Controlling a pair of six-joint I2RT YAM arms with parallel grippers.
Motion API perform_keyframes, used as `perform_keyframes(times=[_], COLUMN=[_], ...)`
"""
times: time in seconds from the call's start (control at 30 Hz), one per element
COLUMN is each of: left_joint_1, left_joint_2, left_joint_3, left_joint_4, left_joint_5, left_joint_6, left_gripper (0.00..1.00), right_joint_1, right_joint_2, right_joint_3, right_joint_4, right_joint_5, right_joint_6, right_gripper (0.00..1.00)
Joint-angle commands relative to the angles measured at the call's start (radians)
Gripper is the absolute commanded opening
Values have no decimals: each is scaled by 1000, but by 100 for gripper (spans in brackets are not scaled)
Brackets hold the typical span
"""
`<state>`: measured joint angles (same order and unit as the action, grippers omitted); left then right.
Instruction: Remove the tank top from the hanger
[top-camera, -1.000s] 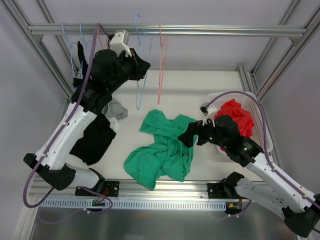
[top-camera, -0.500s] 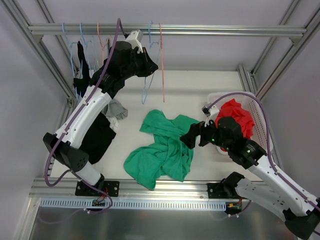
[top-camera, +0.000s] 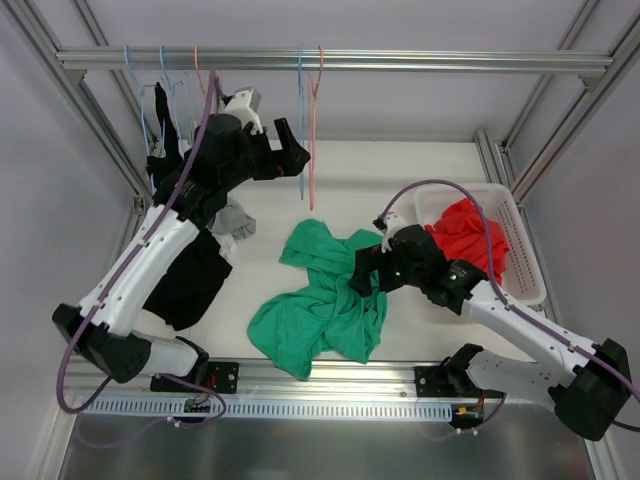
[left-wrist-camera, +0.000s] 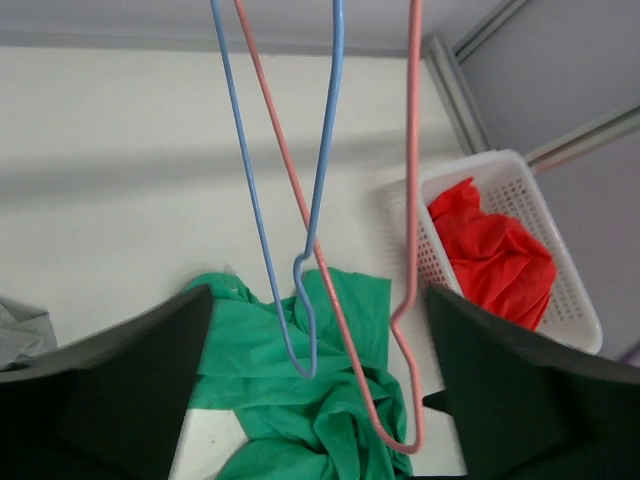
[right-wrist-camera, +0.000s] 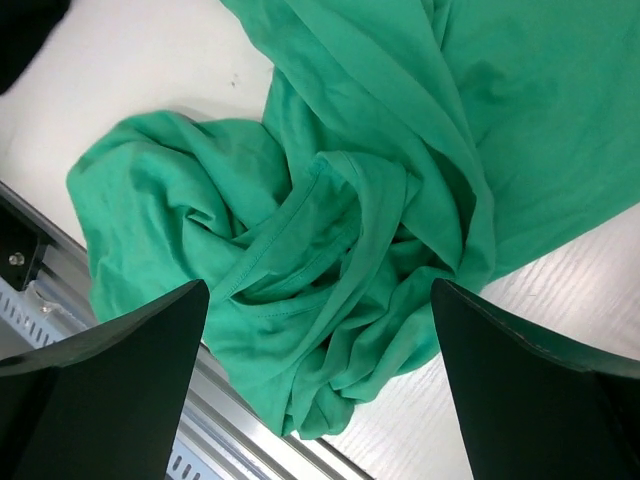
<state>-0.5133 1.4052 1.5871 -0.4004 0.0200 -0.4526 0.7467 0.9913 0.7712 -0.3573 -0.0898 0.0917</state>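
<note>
Your left claw (top-camera: 292, 150) is spread wide and empty. A blue hanger (left-wrist-camera: 297, 263) and a pink hanger (left-wrist-camera: 413, 150) dangle bare just ahead of it. Your right claw (top-camera: 360, 272) gapes too, holding nothing, poised directly over the green tank top (top-camera: 318, 305), which lies crumpled on the table (top-camera: 400, 170).

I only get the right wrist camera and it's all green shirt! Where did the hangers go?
Observer: Up high. A blue hanger and a pink hanger dangle bare from the rail, in front of the left gripper.
Operator: Is it holding one?
Observer: No, its fingers are wide open with nothing gripped.
Operator: What else is around?
Observer: A white basket with a red cloth inside sits to the right of your green shirt in the top view.
</note>
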Motion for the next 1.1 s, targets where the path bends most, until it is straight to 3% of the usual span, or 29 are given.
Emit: perform_keyframes(times=[0.0,0.07,0.23,0.43,0.63,1.07], left_joint_1=[4,2,2,4,2,2], left_joint_2=[-165,-270,-530,-748,-830,-884], left_joint_3=[-86,-146,-369,-469,-487,-716], left_joint_4=[34,34,26,-93,-247,-261], left_joint_5=[-74,-81,-71,-78,-72,-97], left_joint_6=[17,14,-1,69,169,232], left_gripper=[98,99,99,99,99,99], right_joint_1=[49,89,149,221,267,257], right_joint_2=[64,138,282,423,371,362], right_joint_3=[13,45,88,146,100,50], right_joint_4=[32,3,-6,-58,-16,-25], right_joint_5=[82,195,304,346,251,173], right_joint_6=[74,103,200,96,-148,-487], right_gripper=[99,100,99,100,99,99])
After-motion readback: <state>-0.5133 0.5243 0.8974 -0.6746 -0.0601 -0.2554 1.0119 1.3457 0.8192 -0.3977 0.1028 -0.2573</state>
